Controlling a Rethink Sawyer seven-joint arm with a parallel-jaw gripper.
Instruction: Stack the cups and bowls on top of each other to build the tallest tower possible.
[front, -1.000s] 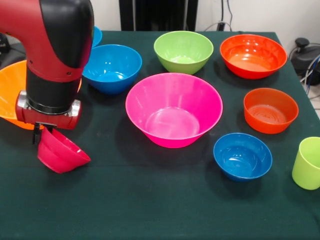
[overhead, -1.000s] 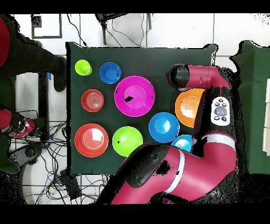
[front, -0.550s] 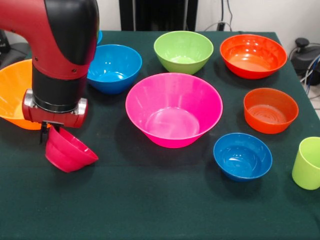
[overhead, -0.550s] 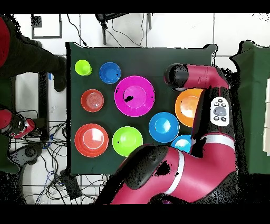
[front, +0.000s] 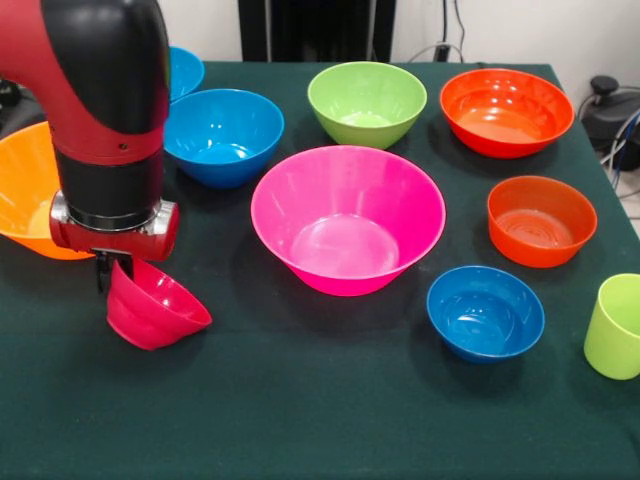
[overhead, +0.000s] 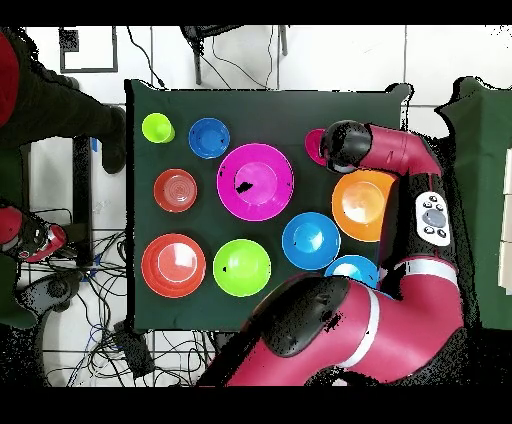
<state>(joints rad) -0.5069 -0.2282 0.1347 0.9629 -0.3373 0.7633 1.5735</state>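
Nine bowls, one cup (front: 613, 327); fingers (front: 112, 272) grip tilted crimson bowl (front: 155, 306) by rim.

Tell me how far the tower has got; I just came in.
Nothing is stacked yet: the pink bowl, green bowl, medium blue bowl and lime cup sit apart on the table. In hand: the hand holds the tilted crimson bowl by its rim. All stacking remains.

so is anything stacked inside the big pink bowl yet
No, in the front view the large pink bowl stands empty in the middle of the table, while the small crimson bowl hangs tilted under the gripper well off to one side.
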